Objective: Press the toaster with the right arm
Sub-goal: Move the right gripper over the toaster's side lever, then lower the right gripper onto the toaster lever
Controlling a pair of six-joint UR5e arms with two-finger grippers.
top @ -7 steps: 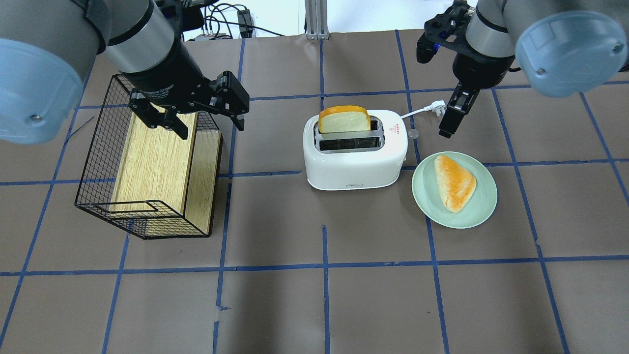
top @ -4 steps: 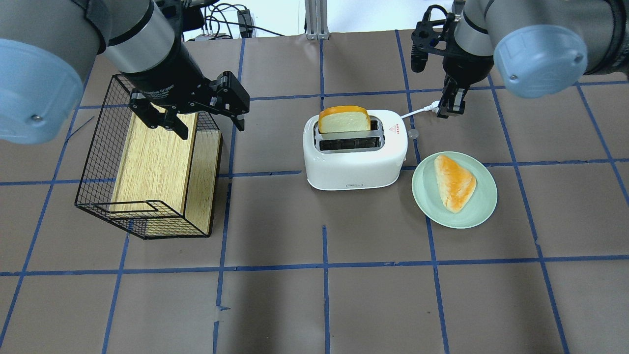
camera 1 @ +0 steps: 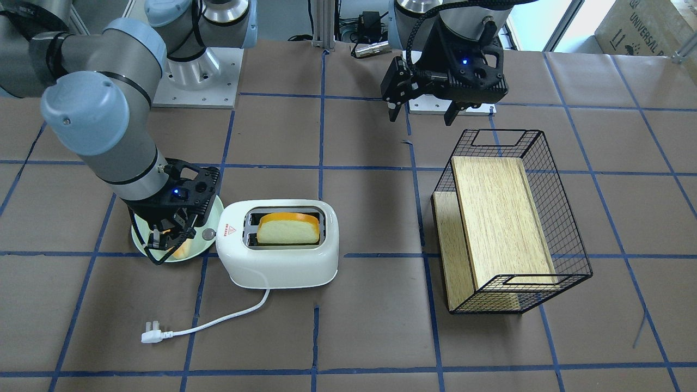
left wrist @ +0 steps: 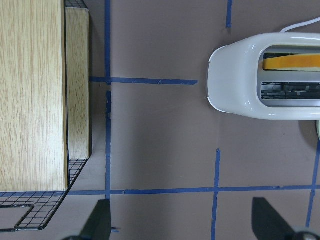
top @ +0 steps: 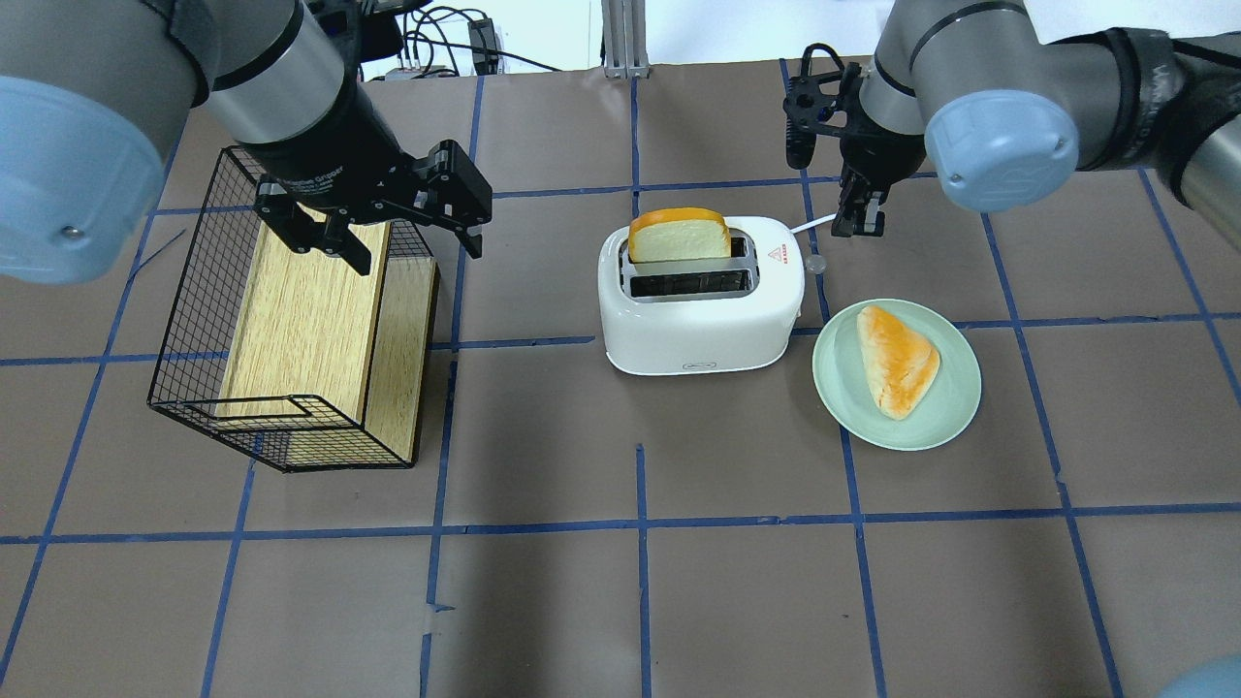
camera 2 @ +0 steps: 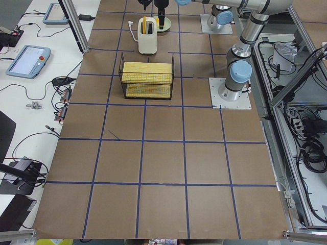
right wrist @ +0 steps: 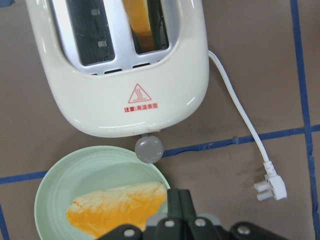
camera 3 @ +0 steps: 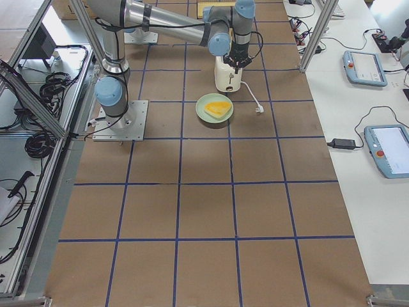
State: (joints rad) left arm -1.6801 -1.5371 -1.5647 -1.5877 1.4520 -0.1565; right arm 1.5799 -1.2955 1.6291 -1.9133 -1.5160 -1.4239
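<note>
At the middle of the brown, blue-taped worktop (top: 679, 582) stood the toaster (top: 698, 320), white and rounded, upright, with a red triangle mark on top at its knob end. One slice of bread (top: 679, 237) with an orange crust stood in the slot farther from the robot; the nearer slot held nothing. A small silver knob (top: 816, 263) projected from the end toward the robot's right, and a white cord ran out to a plug (camera 1: 151, 332) lying loose on the worktop. Just beside that end lay a pale green plate (top: 843, 388) carrying an orange-topped pastry (top: 897, 359). The right arm (top: 999, 150) reached in over this corner; the right gripper (top: 858, 225) pointed down near the knob end, apart from the toaster, its thin fingers (right wrist: 179, 205) pressed together and holding nothing. To the robot's left, well apart from the toaster, a black wire basket (top: 194, 291) lay tilted with a wooden box (top: 301, 320) inside. The left gripper (top: 417, 254) hung above the basket's near end, fingers spread wide, empty.
</note>
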